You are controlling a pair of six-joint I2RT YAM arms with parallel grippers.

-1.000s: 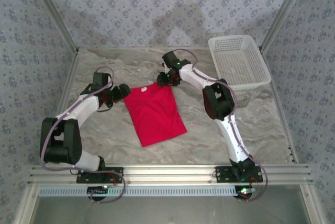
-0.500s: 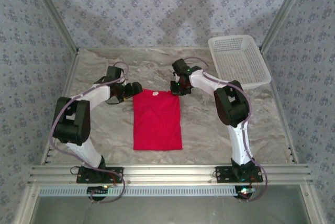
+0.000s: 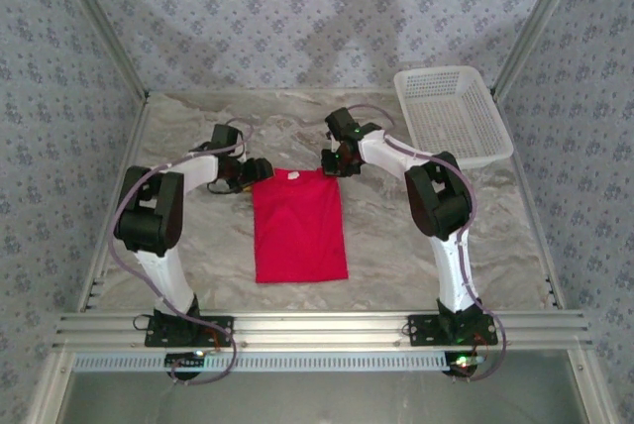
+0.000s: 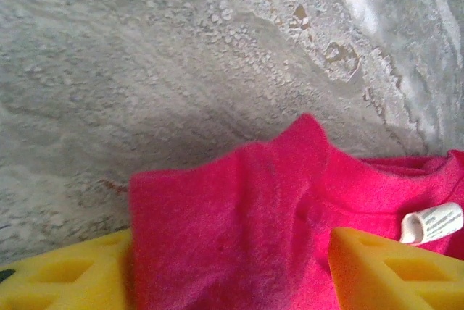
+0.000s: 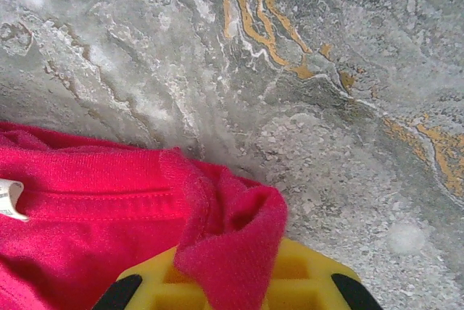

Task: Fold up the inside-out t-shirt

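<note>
The inside-out t-shirt (image 3: 299,226) lies flat as a bright red rectangle mid-table, collar end away from the arm bases. My left gripper (image 3: 260,168) is at its far left corner. In the left wrist view that gripper (image 4: 232,252) stands open, one yellow finger (image 4: 58,277) at the cloth's edge and the other on the red cloth (image 4: 239,201); a white label (image 4: 433,221) shows by the collar. My right gripper (image 3: 332,164) is at the far right corner. In the right wrist view it (image 5: 232,281) is shut on a bunched fold of the shirt (image 5: 239,245).
A white lattice basket (image 3: 453,115) stands at the back right corner. The marble tabletop (image 3: 475,226) is bare to the right of the shirt. Patterned walls close in the back and sides, and an aluminium rail (image 3: 317,325) runs along the near edge.
The shirt, tilted a second ago, now lies square to the table. The left arm swung right to the far left corner, its jaws narrowing. The right gripper shut on the far right corner.
</note>
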